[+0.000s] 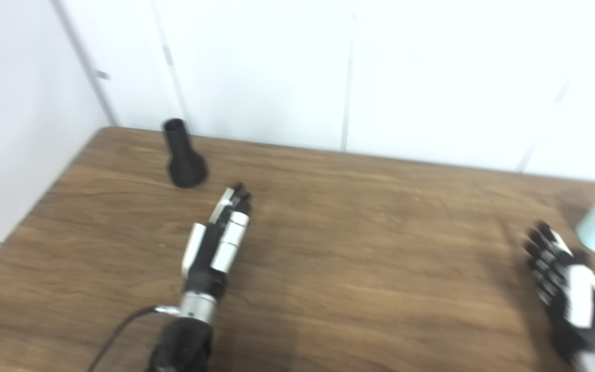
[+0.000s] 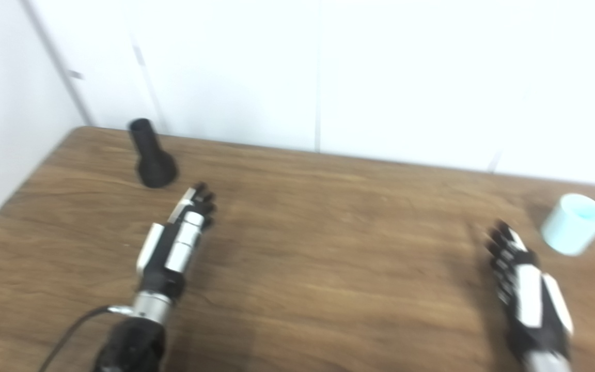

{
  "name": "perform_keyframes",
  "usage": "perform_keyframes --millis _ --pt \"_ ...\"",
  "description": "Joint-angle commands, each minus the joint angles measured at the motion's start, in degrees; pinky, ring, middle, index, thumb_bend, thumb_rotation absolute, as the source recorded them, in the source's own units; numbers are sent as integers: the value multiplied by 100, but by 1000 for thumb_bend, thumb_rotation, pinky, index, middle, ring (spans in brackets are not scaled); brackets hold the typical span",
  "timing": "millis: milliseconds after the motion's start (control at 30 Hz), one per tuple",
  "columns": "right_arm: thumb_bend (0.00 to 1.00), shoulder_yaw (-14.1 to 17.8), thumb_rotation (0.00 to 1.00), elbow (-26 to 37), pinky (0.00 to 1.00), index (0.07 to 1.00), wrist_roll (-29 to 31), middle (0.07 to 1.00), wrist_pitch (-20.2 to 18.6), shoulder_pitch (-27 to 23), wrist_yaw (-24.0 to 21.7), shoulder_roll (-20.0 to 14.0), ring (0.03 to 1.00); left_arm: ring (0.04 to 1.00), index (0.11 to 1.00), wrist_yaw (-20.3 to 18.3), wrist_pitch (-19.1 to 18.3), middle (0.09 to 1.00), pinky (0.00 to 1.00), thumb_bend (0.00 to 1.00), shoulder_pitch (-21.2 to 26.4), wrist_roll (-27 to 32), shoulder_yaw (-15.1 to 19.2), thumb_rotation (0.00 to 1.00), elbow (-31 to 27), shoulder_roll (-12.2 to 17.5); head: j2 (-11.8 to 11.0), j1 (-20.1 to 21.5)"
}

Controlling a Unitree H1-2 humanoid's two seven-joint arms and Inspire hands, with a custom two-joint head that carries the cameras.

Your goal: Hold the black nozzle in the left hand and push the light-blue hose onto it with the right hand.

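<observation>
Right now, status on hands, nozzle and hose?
Left hand open, short of black flared nozzle. Right hand open beside light-blue hose piece. Both parts untouched on brown wooden table. Nothing between.

A brown wood-grain desk [image 1: 359,248] fills the lower part of the view from nine o'clock across to three o'clock, and behind it, toward twelve o'clock, stands a white panelled wall [image 1: 411,67] with thin vertical seams.
</observation>
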State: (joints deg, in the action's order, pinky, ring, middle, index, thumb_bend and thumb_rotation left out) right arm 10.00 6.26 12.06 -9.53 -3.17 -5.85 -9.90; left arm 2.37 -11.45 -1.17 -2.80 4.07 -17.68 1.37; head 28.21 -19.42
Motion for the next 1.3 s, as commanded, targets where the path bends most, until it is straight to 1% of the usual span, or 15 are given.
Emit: perform_keyframes --millis 0,133,267,467,533,633,700,767,800,833,900,933,1100,1133,1267 --pt "614 63 1000 17 992 972 111 958 284 -121 -113 -114 970 942 917 66 372 933 959 441 89 -58 -31 856 -44 -22 -148 -149" --pt "625 80 1000 -131 995 990 233 970 420 -136 -224 -180 977 947 919 90 501 935 962 442 120 -72 -50 853 104 -82 -309 -318" --pt "588 88 1000 -324 1000 993 329 984 592 -155 -364 -262 983 948 921 94 627 936 947 448 122 -48 -86 853 260 -125 -438 -434" --pt "569 79 1000 -462 1000 1000 315 992 707 -187 -412 -318 990 949 924 118 633 937 951 456 151 -53 -97 849 299 -99 -452 -393" --pt "570 71 1000 -486 1000 1000 299 991 718 -197 -399 -306 989 951 924 122 603 940 958 462 161 -39 -72 824 265 -82 -434 -376" --pt "570 39 1000 -485 1000 1000 268 983 712 -221 -358 -247 981 952 920 137 608 936 957 465 180 -32 5 694 238 -19 -467 -258" --pt "571 19 1000 -501 1000 998 241 981 731 -242 -334 -212 978 950 917 147 597 933 956 485 198 -57 58 649 219 30 -450 -215" --pt "576 5 1000 -526 993 986 212 974 777 -254 -314 -183 968 934 911 179 570 923 951 528 206 -107 126 571 162 95 -450 -186" --pt "581 -3 1000 -559 984 979 199 969 828 -263 -315 -163 962 924 904 239 545 914 935 562 212 -185 189 495 118 146 -459 -165" --pt "590 -8 1000 -584 972 971 191 964 863 -269 -319 -150 955 904 892 279 529 899 905 644 216 -240 231 397 91 175 -459 -165" --pt "601 -18 1000 -626 962 964 194 961 944 -271 -340 -131 949 886 880 406 385 884 898 713 250 -483 359 317 -59 249 -469 -142" --pt "610 -22 1000 -655 956 959 197 959 981 -273 -350 -132 946 884 869 457 280 877 920 751 290 -608 442 264 -149 319 -469 -142" --pt "623 -41 1000 -710 946 955 190 958 1053 -275 -342 -130 941 875 849 540 -43 863 905 815 523 -926 804 182 -328 736 -475 -121" --pt "622 -41 1000 -724 944 955 186 958 1063 -277 -339 -127 940 889 856 540 -72 869 924 819 589 -947 892 156 -299 860 -469 -130" --pt "623 -46 1000 -771 939 954 156 955 1095 -296 -319 -120 936 886 852 610 -57 861 909 842 832 -1046 1121 144 43 1246 -474 -140"
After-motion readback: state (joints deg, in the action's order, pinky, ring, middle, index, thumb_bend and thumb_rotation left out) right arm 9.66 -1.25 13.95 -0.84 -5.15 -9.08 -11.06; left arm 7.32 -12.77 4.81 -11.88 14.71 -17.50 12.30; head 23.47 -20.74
